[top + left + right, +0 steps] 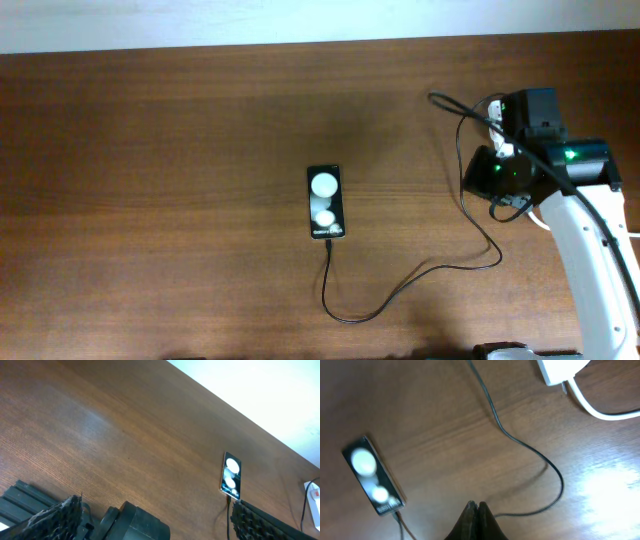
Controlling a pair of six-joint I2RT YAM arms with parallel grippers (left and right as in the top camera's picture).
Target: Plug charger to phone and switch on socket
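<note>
Two fingers of the right gripper (476, 510) are pressed together with nothing between them, above bare wood. The charger (530, 452) bends in a loop just beyond their tips and does not touch them. The phone (372, 482) lies flat to the left, well apart from this gripper, its lettered end nearest. The charger's tip meets that near short edge; whether it is fully seated cannot be told. The socket (559, 370) sits on the far right, just beside the right arm (590, 250) and largely hidden under it from overhead, with its thick cord (592, 407) curving away to the right.

The left gripper (156, 510) shows only in its own wrist view, fingers spread wide and holding nothing. The phone is well ahead of it across the wood.

On the table (150, 200), broad bare wood lies left of and beyond the phone, up to the far edge. The charger's loop takes up the near ground between the phone and the right arm, then climbs to the socket.
</note>
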